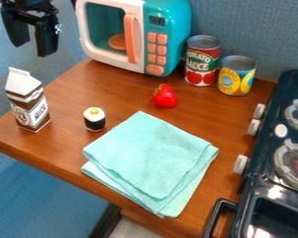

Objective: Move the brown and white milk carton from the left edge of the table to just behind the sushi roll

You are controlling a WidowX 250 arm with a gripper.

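Note:
At the upper left my gripper (33, 39) hangs open beside the toy microwave, its two black fingers apart with nothing between them. Below it on the wooden table (71, 158) stands a brown and white milk carton (30, 100). A small sushi roll (94, 119) with a white and yellow top is to the carton's right. The strawberry (165, 96) lies near the table's middle. A folded turquoise cloth (152, 160) is spread in front of it.
The teal and white microwave (167, 28) stands at the back, its door shut. Beside it are a tomato sauce can (202, 60) and a yellow and blue can (237, 76). A dark toy stove (263, 176) with knobs and burners borders the right side.

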